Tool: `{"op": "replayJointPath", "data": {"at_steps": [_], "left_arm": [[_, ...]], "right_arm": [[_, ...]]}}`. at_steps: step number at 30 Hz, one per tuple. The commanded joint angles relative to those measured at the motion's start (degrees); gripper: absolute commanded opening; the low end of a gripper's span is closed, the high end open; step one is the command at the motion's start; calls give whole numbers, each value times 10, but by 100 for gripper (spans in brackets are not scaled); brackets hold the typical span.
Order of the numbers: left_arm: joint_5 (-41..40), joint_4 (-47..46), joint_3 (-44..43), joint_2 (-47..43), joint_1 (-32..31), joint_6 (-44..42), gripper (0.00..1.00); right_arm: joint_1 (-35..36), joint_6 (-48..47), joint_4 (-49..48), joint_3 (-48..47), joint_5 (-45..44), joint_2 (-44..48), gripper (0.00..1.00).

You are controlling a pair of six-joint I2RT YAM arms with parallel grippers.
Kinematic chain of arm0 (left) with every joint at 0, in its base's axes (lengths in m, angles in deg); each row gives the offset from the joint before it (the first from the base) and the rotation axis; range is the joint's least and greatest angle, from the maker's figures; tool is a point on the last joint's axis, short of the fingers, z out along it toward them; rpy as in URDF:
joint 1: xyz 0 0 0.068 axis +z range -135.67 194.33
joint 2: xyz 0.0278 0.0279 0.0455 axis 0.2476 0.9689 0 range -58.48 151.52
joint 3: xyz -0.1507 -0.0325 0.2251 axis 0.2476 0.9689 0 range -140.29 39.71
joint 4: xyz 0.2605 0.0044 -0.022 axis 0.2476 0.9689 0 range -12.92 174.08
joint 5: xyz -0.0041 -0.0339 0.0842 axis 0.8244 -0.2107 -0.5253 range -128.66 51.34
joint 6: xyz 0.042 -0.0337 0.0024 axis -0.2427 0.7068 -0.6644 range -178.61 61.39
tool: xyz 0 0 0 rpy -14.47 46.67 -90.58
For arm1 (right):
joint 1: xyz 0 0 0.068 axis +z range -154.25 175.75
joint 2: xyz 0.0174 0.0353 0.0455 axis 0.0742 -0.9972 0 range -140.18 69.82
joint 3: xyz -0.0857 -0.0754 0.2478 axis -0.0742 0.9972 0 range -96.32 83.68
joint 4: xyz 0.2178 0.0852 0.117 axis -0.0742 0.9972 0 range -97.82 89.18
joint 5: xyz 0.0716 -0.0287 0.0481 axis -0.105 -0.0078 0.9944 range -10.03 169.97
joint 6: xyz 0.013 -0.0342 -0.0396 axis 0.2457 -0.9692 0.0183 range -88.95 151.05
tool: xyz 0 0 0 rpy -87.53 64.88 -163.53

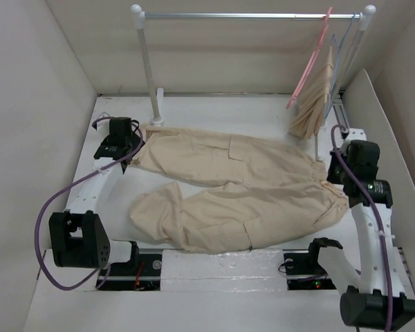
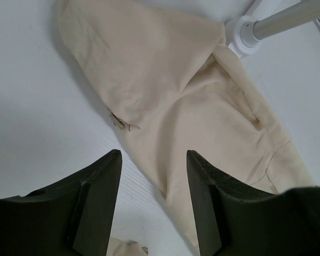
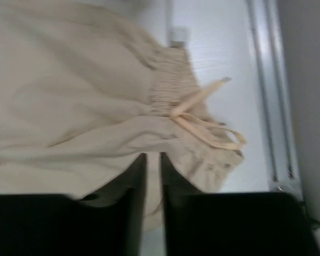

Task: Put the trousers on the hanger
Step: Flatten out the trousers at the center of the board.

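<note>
Hovering with left gripper (image 2: 153, 154), jaws spread, above far-left trousers (image 2: 192, 96) leg.
Pinching waist end beside drawstring (image 3: 202, 114) with right gripper (image 3: 153, 156), jaws nearly pressed together.

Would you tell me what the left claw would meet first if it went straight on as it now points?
Most likely the trousers: the open left claw points down at a leg's edge lying on the white table. Depth is unclear, so it might catch bare table beside the cloth.
</note>
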Motion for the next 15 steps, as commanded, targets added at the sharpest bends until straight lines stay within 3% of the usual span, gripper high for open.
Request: {"op": "replayJointPath", "data": {"at_steps": [1, 2, 5, 7, 8, 9, 11, 15], "left_arm": [[7, -39, 9, 13, 1, -41, 48], [37, -46, 10, 35, 1, -59, 43], [41, 4, -33, 114, -6, -114, 42], [20, 56, -80, 152, -16, -129, 43], [-2, 69, -91, 182, -23, -128, 42], [-9, 83, -112, 190, -23, -125, 42], [-15, 101, -123, 203, -23, -111, 42], [-9, 108, -176, 227, -23, -106, 43]], "right_arm": [[82, -46, -50, 47, 111, 69, 8], [105, -47, -63, 60, 128, 75, 0], [186, -47, -98, 116, 202, 107, 0], [239, -56, -99, 134, 215, 122, 10], [256, -61, -98, 137, 214, 127, 19], [274, -67, -99, 141, 209, 133, 38], [326, -76, -105, 149, 206, 143, 50], [362, -114, -106, 133, 220, 120, 56]]}}
